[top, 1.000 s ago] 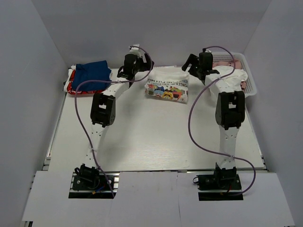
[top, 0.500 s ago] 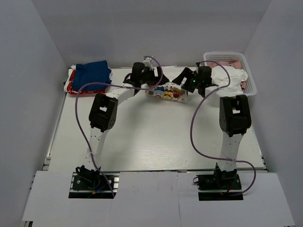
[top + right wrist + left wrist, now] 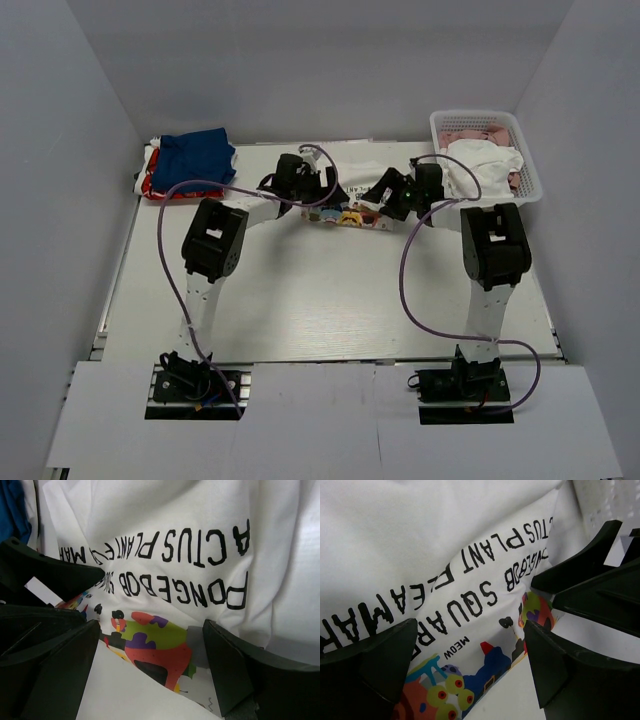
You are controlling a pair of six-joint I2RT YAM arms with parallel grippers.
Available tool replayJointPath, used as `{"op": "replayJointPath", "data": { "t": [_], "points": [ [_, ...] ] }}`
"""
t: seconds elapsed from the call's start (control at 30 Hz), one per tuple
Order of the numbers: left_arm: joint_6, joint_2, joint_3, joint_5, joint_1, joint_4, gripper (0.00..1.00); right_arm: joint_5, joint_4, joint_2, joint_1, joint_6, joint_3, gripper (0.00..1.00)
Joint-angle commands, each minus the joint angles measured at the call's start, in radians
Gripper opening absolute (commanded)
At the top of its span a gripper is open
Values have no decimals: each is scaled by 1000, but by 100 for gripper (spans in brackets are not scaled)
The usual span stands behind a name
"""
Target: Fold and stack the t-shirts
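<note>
Top view: several t-shirts, one basket (image 3: 533,176). The folded white printed t-shirt (image 3: 352,212) lies on the surface (image 3: 300,300) left of the basket. The blue t-shirt (image 3: 195,155) sits atop the red t-shirt (image 3: 150,186), far left of the basket.
Left wrist: left gripper (image 3: 470,630) spread wide over black lettering and cartoon print.
Right wrist: right gripper (image 3: 152,627) likewise released, grasping nothing.

The white shirt (image 3: 410,525) carries black capital lettering. In the left wrist view it runs slantwise. The upper line reads "TUS PLANT FLEA MAR", cut off at both ends. The line beneath reads "GEBOB SQUAR", and its ends are hidden. Just below that, in small black letters at the edge of the cartoon print (image 3: 445,690), stands "MEOW". In the right wrist view the same lettering appears upside down: "ACTUS PLANT FLEA MA" and, nearer the print, "PONGEBOB", with the letters after it too creased to read. In the top view the lettering is too small to read.
</note>
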Motion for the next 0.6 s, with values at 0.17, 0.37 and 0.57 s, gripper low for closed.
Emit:
{"op": "replayJointPath", "data": {
  "t": [0.17,0.37,0.57],
  "points": [
    [88,-385,-458,-205,-68,-229,99,171,-251,-348,65,-123,-437,90],
    [97,-510,-463,-276,-108,-255,99,156,-258,-565,111,-153,-481,90],
    [106,-625,-394,-243,-155,-293,99,130,-250,-716,137,-148,-458,90]
  ]
}}
